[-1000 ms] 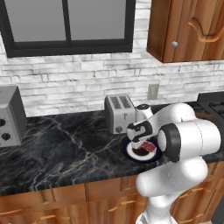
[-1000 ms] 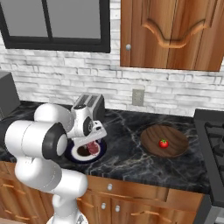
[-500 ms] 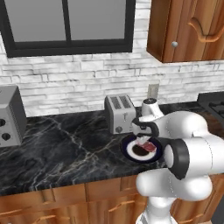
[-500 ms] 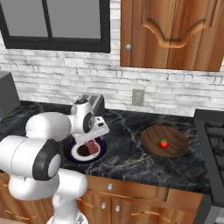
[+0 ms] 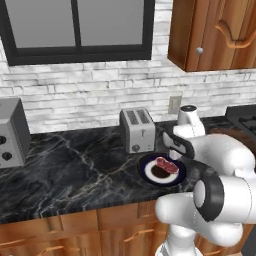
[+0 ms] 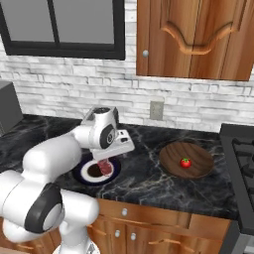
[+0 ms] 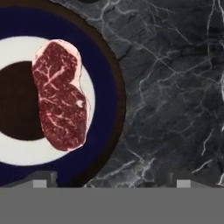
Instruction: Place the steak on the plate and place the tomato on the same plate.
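I see the steak (image 7: 61, 96) lying flat on the plate (image 7: 105, 87), partly over its dark brown centre and white ring, free of any grip. The plate sits on the black marble surface (image 5: 75, 170) just in front of the toaster (image 5: 137, 129). My claw (image 6: 113, 154) hovers above the plate's right side, jaws spread wide and empty. The tomato (image 6: 185, 162) rests well off to the right (on the wooden round dish (image 6: 198, 151)), near the stove (image 6: 243, 163).
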Tool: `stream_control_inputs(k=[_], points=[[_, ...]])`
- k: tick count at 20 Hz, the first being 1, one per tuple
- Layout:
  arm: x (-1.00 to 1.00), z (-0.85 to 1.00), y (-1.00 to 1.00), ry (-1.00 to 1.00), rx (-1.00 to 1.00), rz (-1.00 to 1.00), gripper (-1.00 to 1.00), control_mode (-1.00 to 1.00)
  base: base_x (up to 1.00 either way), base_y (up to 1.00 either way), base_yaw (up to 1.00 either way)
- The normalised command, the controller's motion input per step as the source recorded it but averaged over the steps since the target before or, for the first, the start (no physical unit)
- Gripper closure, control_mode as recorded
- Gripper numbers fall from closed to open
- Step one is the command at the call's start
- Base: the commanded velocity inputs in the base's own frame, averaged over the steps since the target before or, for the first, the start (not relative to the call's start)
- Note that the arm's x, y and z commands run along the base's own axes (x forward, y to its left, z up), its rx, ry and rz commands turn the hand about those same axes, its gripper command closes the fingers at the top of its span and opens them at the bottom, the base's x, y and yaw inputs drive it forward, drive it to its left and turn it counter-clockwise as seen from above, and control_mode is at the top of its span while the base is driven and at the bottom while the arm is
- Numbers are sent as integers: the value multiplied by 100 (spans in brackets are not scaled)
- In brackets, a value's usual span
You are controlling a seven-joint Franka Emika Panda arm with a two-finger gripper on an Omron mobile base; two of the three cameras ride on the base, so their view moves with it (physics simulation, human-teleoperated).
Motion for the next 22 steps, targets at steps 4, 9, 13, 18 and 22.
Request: stream_control_inputs(k=[4, 9, 13, 18, 22], points=[[-25, 33, -58, -5, 0, -5, -100, -100, 0, 0, 0], [-19, 32, -62, -5, 1, -8, -100, -100, 0, 0, 0], [-12, 27, -68, -9, 3, -11, -100, -100, 0, 0, 0], [-4, 21, -67, -1, 5, -19, -100, -100, 0, 0, 0], [2, 31, -62, -1, 5, -18, -100, -100, 0, 0, 0]])
